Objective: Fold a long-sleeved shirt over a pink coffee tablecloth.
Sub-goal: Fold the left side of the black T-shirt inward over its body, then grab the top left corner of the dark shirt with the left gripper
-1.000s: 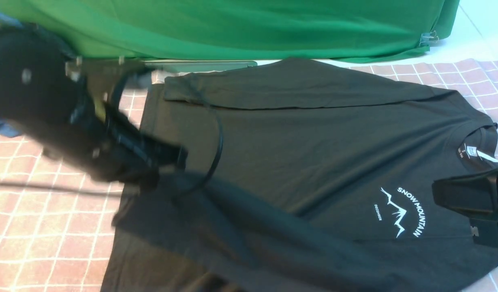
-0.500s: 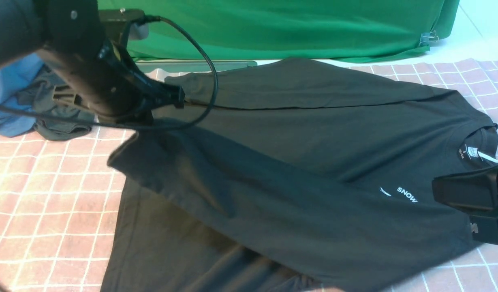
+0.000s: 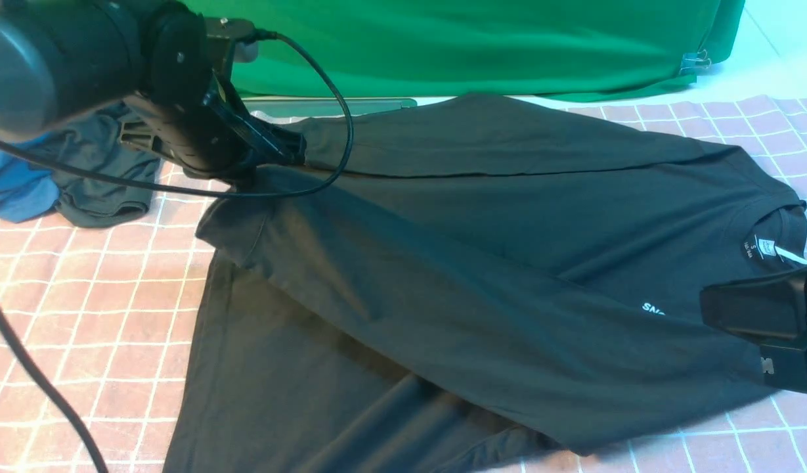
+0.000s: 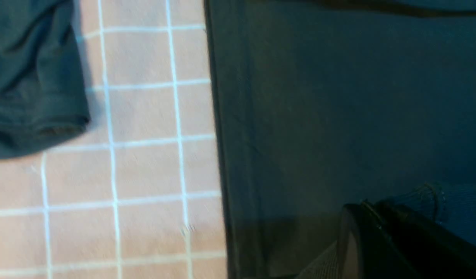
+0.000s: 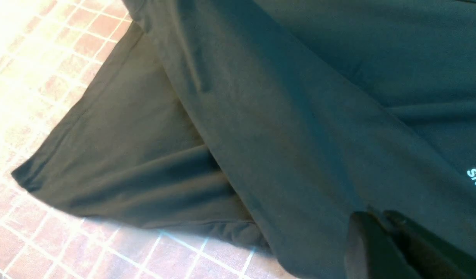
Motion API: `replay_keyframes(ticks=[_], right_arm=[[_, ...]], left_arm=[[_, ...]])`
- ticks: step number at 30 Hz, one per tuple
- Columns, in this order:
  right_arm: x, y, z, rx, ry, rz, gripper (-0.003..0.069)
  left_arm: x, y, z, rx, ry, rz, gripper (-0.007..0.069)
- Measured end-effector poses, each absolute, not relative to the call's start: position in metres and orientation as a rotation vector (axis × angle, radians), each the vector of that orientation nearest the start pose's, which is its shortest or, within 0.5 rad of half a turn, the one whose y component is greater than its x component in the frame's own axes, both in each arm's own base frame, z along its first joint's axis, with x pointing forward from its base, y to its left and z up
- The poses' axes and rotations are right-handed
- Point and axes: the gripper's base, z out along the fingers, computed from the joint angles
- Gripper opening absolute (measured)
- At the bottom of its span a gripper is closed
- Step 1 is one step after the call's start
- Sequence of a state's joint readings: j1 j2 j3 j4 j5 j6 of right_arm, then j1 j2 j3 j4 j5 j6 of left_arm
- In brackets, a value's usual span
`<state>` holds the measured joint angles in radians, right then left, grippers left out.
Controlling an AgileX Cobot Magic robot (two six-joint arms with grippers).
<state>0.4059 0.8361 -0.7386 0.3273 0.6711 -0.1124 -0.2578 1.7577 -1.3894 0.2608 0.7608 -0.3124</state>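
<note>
The long-sleeved shirt point(image 3: 482, 263), just one, lies on the one pink coffee tablecloth point(image 3: 81, 315) over the worktop. At the near right, the right fingers point(image 3: 712, 307) are pinched together, empty, above it. Farther back on the left, the left fingers point(image 3: 288, 146) are clamped on its sleeve, which now hides most of the white print seen a second ago. Behind lie one grey garment point(image 3: 101, 184), one blue garment point(image 3: 16, 190) and one green cloth point(image 3: 475, 46).
</note>
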Motion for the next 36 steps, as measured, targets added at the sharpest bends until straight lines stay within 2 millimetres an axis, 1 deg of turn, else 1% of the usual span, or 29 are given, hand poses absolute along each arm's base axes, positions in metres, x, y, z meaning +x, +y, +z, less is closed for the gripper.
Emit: replay_keyframes(ticks=[6, 9, 11, 12, 15, 16, 17, 19, 20, 22, 24, 25, 26, 27, 28, 30, 31, 32, 33, 34, 35, 36], right_arm=[[0.141, 0.08, 0.323, -0.402, 2.226, 0.524, 0.007], [0.141, 0.08, 0.323, -0.401, 2.226, 0.524, 0.007], [0.141, 0.08, 0.323, -0.401, 2.226, 0.524, 0.007], [0.141, 0.08, 0.323, -0.401, 2.226, 0.524, 0.007], [0.141, 0.08, 0.323, -0.374, 2.235, 0.528, 0.007], [0.141, 0.08, 0.323, -0.37, 2.237, 0.528, 0.007], [0.142, 0.079, 0.323, -0.34, 2.262, 0.52, 0.007], [0.146, 0.076, 0.321, -0.32, 2.344, 0.46, 0.007], [0.145, 0.076, 0.322, -0.318, 2.35, 0.452, 0.007], [0.152, 0.073, 0.32, -0.32, 2.472, 0.35, 0.007], [0.158, 0.072, 0.316, -0.339, 2.591, 0.251, 0.007], [0.161, 0.072, 0.313, -0.344, 2.621, 0.232, 0.007], [0.162, 0.072, 0.311, -0.346, 2.637, 0.221, 0.007], [0.166, 0.074, 0.305, -0.353, 2.686, 0.201, 0.007], [0.17, 0.076, 0.3, -0.354, 2.717, 0.198, 0.007], [0.176, 0.08, 0.29, -0.375, 2.743, 0.212, 0.0064], [0.178, 0.082, 0.288, -0.385, 2.747, 0.218, 0.0062], [0.183, 0.087, 0.278, -0.423, 2.764, 0.245, 0.0063], [0.186, 0.09, 0.27, -0.447, 2.786, 0.266, 0.0072], [0.189, 0.093, 0.263, -0.466, 2.811, 0.282, 0.0087], [0.192, 0.096, 0.256, -0.488, 2.837, 0.302, 0.0116], [0.195, 0.1, 0.25, -0.514, 2.856, 0.322, 0.0167]], left_arm=[[0.385, -0.085, 0.261, 0.131, 2.518, 0.07, 0.0034], [0.386, -0.086, 0.261, 0.133, 2.517, 0.07, 0.0058], [0.386, -0.085, 0.261, 0.147, 2.511, 0.09, 0.0122], [0.386, -0.084, 0.261, 0.155, 2.509, 0.102, 0.0142], [0.385, -0.082, 0.262, 0.154, 2.521, 0.134, 0.025], [0.384, -0.081, 0.263, 0.15, 2.526, 0.136, 0.0255], [0.38, -0.08, 0.264, 0.123, 2.552, 0.142, 0.0283], [0.37, -0.079, 0.271, 0.058, 2.61, 0.11, 0.0272], [0.369, -0.078, 0.272, 0.055, 2.613, 0.112, 0.0267], [0.354, -0.081, 0.282, -0.007, 2.656, 0.014, 0.0188], [0.333, -0.086, 0.29, 0.014, 2.665, -0.103, 0.0082], [0.323, -0.089, 0.292, 0.029, 2.67, -0.141, 0.0055], [0.318, -0.091, 0.292, 0.039, 2.671, -0.162, 0.0045], [0.299, -0.096, 0.29, 0.06, 2.682, -0.214, 0.0024], [0.281, -0.102, 0.287, 0.083, 2.7, -0.259, 0.0012], [0.253, -0.107, 0.275, 0.111, 2.745, -0.288, 0.0011], [0.251, -0.108, 0.274, 0.109, 2.751, -0.291, 0.0011], [0.232, -0.111, 0.26, 0.12, 2.801, -0.293, 0.0011], [0.225, -0.111, 0.252, 0.12, 2.825, -0.287, 0.0011], [0.218, -0.111, 0.241, 0.113, 2.855, -0.278, 0.0011], [0.211, -0.11, 0.231, 0.096, 2.884, -0.268, 0.0011], [0.206, -0.108, 0.222, 0.062, 2.91, -0.257, 0.0011]])
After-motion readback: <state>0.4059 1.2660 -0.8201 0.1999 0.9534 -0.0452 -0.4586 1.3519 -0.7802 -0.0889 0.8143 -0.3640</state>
